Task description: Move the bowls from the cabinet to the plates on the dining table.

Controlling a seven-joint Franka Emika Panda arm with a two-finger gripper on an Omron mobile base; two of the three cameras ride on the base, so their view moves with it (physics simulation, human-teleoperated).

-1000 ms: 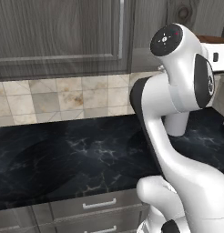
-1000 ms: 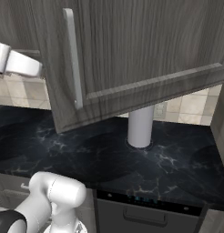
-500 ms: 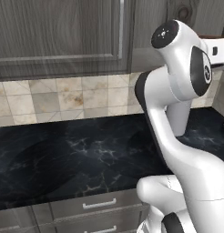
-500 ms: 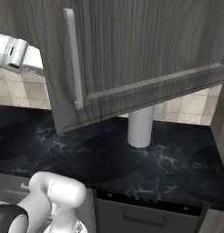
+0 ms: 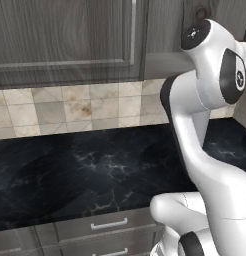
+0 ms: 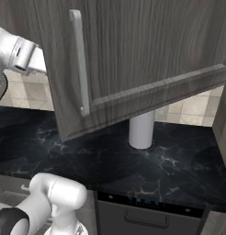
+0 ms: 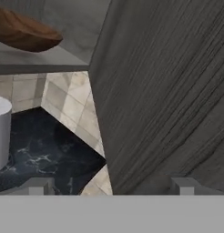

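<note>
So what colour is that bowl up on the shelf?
The bowl is dark brown, like wood. It shows best in the hand view, sitting on the grey shelf.

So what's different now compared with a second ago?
The arm has swung up and a little to the right in the left base view, its wrist rising beside the open cabinet door. Nothing was grabbed or released: the end effector stays open and empty. The brown bowl sits on the shelf, untouched.

The brown wooden bowl [image 7: 23, 32] runs off the frame's top-left edge; the open cabinet door [image 7: 168, 91] hides the shelf [image 7: 36, 58] beyond it.
</note>
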